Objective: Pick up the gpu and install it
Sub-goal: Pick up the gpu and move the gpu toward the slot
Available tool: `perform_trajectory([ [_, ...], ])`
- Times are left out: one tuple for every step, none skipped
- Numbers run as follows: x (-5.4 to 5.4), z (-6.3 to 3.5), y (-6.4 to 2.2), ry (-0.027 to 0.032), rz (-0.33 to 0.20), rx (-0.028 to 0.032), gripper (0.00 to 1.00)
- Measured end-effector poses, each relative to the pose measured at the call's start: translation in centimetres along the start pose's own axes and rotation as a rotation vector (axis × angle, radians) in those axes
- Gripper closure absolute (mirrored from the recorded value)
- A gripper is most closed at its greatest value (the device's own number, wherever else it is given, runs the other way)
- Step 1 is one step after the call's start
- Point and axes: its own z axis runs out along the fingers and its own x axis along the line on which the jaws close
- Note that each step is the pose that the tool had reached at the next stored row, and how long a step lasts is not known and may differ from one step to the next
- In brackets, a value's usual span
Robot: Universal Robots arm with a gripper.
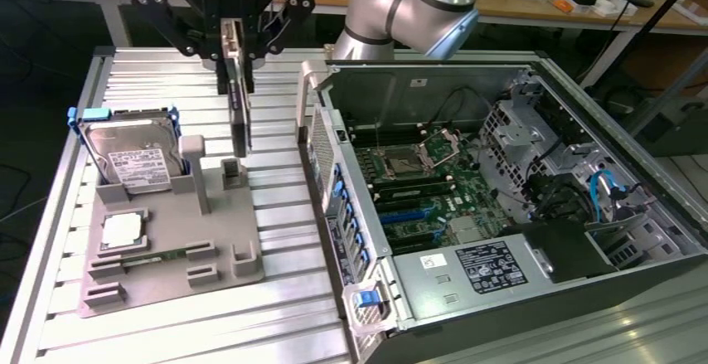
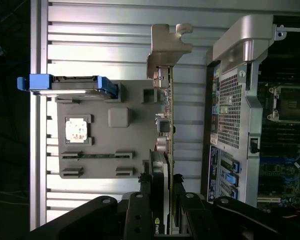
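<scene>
My hand (image 1: 234,47) is closed on the upper edge of the gpu (image 1: 239,115), fingers pressed against both flat faces, so the card hangs edge-down straight below me. Its lower end hangs well clear of the grey holder (image 1: 166,248) on the counter (image 1: 288,314); they do not touch. In the wrist view the gpu (image 2: 166,125) runs away from my hand (image 2: 162,205) to its silvery bracket (image 2: 165,45). The hard drive (image 1: 131,161) stands in the holder to one side of me, and the open computer case (image 1: 332,190) lies on the other.
</scene>
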Motion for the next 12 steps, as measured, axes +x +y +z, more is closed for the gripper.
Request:
perform_trajectory([
  [-0.3, 0.0, -0.01, 0.0, 0.0, -0.0001, 0.73],
  [-0.5, 0.0, -0.02, 0.0, 0.0, -0.0001, 0.73],
  [-0.8, 0.01, -0.03, 0.0, 0.0, -0.0001, 0.73],
  [-1.0, 0.02, -0.03, -0.0001, 0.0, -0.0002, 0.73],
  [-1.3, 0.02, -0.04, -0.0001, 0.0, -0.0002, 0.73],
  [-1.5, 0.02, -0.05, -0.0001, 0.0, -0.0001, 0.73],
  [-1.8, 0.02, -0.06, 0.0, 0.0, -0.0001, 0.73],
  [-2.0, 0.02, -0.07, 0.0, 0.0, -0.0001, 0.73],
  [-2.3, 0.02, -0.08, 0.0, 0.0, -0.0001, 0.73],
  [-2.6, 0.02, -0.09, 0.0, 0.0, -0.0001, 0.73],
  [-3.0, 0.03, -0.1, 0.0, 0.0, -0.0001, 0.73],
  [-3.3, 0.03, -0.11, -0.0001, 0.0, -0.0001, 0.73],
])
